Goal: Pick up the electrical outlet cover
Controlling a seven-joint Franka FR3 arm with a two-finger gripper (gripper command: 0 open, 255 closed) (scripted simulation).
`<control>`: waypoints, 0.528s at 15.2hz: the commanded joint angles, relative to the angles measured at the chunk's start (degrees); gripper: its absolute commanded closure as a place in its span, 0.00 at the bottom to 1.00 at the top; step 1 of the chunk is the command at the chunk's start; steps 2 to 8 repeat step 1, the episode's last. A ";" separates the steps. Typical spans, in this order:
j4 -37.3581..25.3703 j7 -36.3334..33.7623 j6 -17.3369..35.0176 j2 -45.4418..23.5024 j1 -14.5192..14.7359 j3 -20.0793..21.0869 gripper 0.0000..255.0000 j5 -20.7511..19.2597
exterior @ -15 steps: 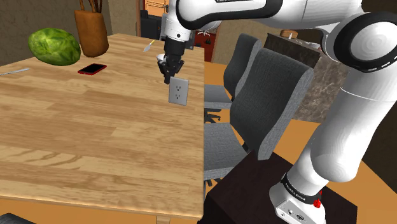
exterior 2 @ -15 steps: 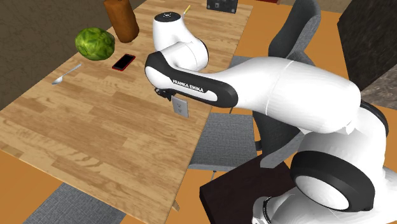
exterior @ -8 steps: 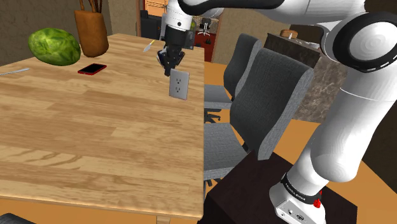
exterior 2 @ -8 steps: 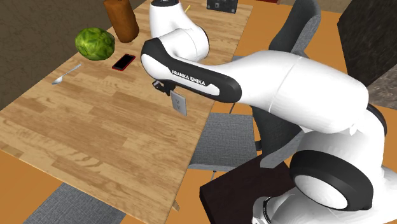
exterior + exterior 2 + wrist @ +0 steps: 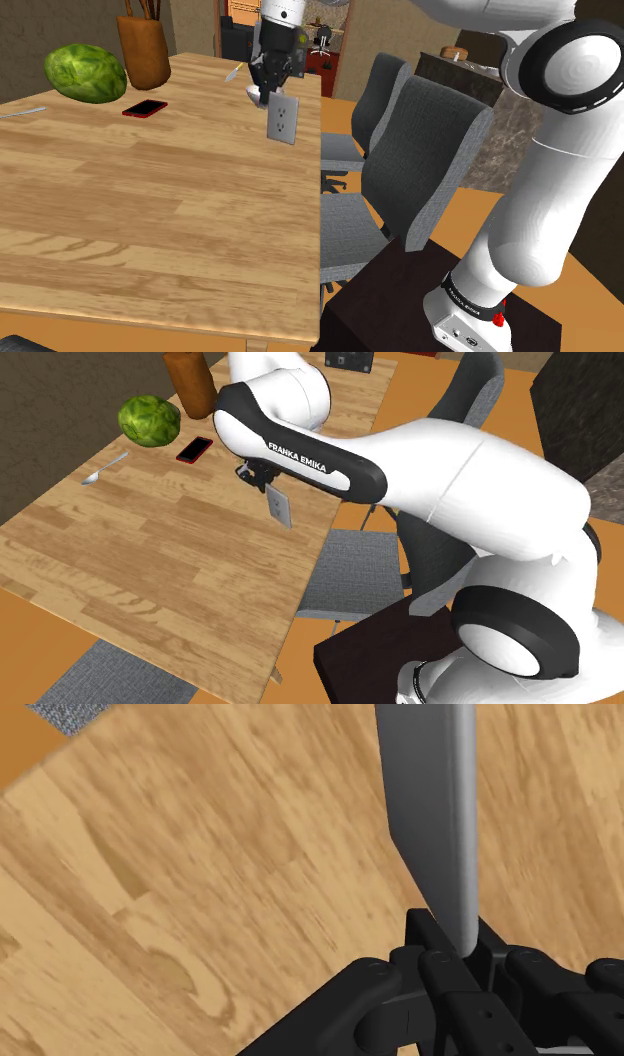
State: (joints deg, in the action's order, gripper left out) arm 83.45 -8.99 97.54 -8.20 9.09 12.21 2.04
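The electrical outlet cover (image 5: 282, 119) is a grey plate with two sockets, hanging upright in the air above the wooden table (image 5: 130, 210) near its right edge in the shoulder view. My black gripper (image 5: 271, 92) is shut on its top edge. From the second exterior view the outlet cover (image 5: 278, 507) hangs below the gripper (image 5: 262, 480) under the white arm. In the wrist view the cover (image 5: 432, 824) appears edge-on as a grey slab, its near end clasped in the gripper (image 5: 452, 949), with the table (image 5: 200, 884) well below.
At the table's far end lie a green cabbage (image 5: 85, 73), a red phone (image 5: 145, 108), a brown vase (image 5: 144, 49) and a spoon (image 5: 103, 467). Grey chairs (image 5: 420, 165) stand along the table's right edge. The dark stand (image 5: 390, 305) is at lower right.
The gripper has risen with the outlet cover in it, lifting it farther above the table and a little toward the far end. Nothing else has moved.
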 commanded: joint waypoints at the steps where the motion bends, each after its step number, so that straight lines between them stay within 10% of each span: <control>1: -0.71 -0.06 -0.61 -0.13 0.03 0.01 1.00 -0.04; 8: -0.71 -0.06 -0.61 -0.13 0.03 0.01 1.00 -0.04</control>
